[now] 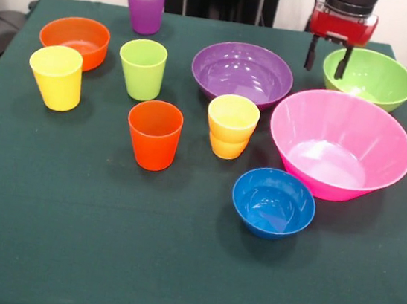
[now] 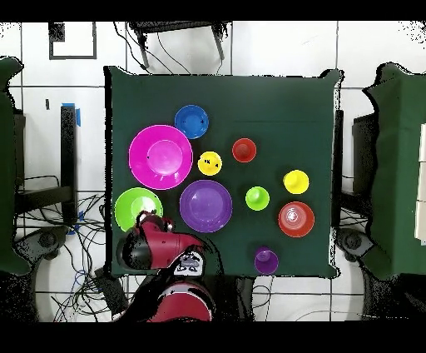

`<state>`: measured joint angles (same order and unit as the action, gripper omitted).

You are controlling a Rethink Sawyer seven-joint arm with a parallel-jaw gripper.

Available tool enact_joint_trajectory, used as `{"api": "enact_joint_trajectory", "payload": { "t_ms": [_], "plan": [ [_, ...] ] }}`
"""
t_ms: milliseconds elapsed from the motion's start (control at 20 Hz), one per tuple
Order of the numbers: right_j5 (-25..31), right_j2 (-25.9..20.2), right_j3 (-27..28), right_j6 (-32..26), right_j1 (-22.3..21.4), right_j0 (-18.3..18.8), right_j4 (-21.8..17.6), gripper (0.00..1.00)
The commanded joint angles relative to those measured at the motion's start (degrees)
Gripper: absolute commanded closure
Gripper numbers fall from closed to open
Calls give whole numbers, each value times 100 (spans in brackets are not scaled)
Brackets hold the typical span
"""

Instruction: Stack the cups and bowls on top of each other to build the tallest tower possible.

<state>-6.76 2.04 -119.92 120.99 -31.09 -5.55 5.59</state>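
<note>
My gripper (image 1: 327, 59) hangs open at the back right, one finger on each side of the lime green bowl's (image 1: 369, 76) left rim; contact cannot be told. From overhead, the gripper (image 2: 150, 220) overlaps that bowl's (image 2: 131, 206) edge. All stand apart on the cloth: a purple bowl (image 1: 242, 72), a big pink bowl (image 1: 340, 144), a blue bowl (image 1: 272, 202) and an orange bowl (image 1: 74, 39). Upright cups are purple (image 1: 145, 5), lime green (image 1: 142, 67), yellow (image 1: 56, 76), orange-red (image 1: 153, 134) and yellow-orange (image 1: 231, 126).
A dark green cloth covers the table (image 1: 173, 268). Its front half in the front view holds only the blue bowl. Cables and chairs (image 2: 391, 166) lie beyond the table's sides.
</note>
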Motion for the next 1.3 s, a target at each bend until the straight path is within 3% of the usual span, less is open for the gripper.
{"api": "enact_joint_trajectory", "payload": {
  "t_ms": [50,100,150,1200,1250,1300],
  "plan": [
    [84,-319,118,606,409,86,-192,0],
    [57,-320,118,602,422,84,-208,0],
    [47,-296,140,595,434,57,-216,100],
    [155,-418,130,544,326,278,-396,100],
    [129,-445,138,519,335,303,-448,0],
    [143,-446,145,502,336,297,-457,0]
  ]
}}
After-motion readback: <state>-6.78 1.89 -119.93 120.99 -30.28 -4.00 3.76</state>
